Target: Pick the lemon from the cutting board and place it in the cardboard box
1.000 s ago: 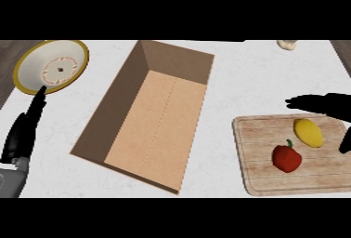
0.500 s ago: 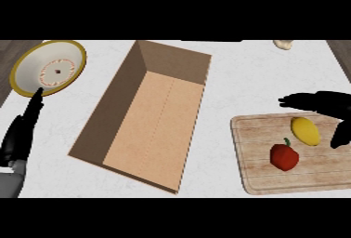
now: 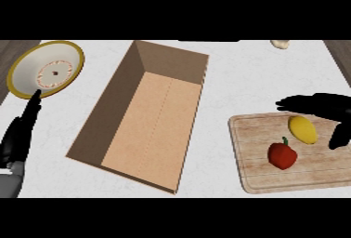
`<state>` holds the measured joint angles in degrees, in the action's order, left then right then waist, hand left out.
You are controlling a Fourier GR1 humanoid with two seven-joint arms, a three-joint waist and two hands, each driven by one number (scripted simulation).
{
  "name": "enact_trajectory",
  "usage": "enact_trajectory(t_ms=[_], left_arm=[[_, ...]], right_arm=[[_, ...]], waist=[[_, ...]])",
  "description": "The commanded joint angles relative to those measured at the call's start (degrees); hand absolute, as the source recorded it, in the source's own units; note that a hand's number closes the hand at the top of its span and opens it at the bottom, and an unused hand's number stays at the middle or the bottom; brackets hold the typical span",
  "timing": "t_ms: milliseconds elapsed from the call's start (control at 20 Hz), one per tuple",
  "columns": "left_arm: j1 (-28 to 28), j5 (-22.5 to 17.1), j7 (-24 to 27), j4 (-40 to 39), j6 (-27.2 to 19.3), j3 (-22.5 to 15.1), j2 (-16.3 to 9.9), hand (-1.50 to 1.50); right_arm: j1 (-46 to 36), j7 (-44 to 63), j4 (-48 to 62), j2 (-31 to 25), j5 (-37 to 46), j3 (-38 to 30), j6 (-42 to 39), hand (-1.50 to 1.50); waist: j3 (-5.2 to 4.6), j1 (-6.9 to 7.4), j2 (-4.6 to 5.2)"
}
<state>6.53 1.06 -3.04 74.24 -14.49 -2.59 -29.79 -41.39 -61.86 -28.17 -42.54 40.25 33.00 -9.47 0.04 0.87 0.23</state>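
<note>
A: On the rectangular pale wooden cutting board (image 3: pixel 295 160) at the right, what is found?

B: 1 yellow oval lemon (image 3: pixel 302 129) is seen lying on the board, with 1 red bell pepper (image 3: pixel 282 155) just beside it. The black right hand (image 3: pixel 322 106) is spread above the lemon, fingers extended past its far side and thumb lowered at its right; nothing is gripped.

A: Where is the open brown cardboard box (image 3: pixel 147 122) located?

B: It is set left of the board. The black left hand (image 3: pixel 19 135) is held relaxed and unladen, fingers pointing at a round yellow-rimmed white plate (image 3: pixel 46 69).
</note>
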Motion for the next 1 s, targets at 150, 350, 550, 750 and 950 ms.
enact_trajectory(t_ms=[150,350,550,750,950], left_arm=[[1.26,1.41,-0.83,-1.01,0.56,1.88,0.33,0.0],[-3.4,1.67,-0.6,3.27,1.63,2.76,0.78,0.0],[-2.76,2.34,-1.86,4.65,2.87,3.04,1.0,0.0],[-0.89,4.21,0.26,-0.33,0.96,3.48,2.49,0.0],[-2.84,3.44,2.34,0.46,2.05,4.18,3.2,0.0]], right_arm=[[4.16,-5.36,-1.51,-0.99,3.31,0.99,-0.59,-1.5],[1.69,0.74,-2.06,1.99,5.18,-0.17,-4.0,-1.5],[3.33,4.69,-0.45,7.2,6.35,-1.3,-0.07,1.5],[3.78,-0.08,-0.12,5.43,4.37,-5.8,8.93,1.5],[3.61,0.53,2.43,8.44,4.11,-8.69,14.37,1.5]], waist=[[-0.03,-0.71,-0.16],[-0.04,-0.4,-0.24],[-0.02,-0.41,-0.23],[-0.01,-0.58,-0.13],[0.01,-0.15,-0.03]])
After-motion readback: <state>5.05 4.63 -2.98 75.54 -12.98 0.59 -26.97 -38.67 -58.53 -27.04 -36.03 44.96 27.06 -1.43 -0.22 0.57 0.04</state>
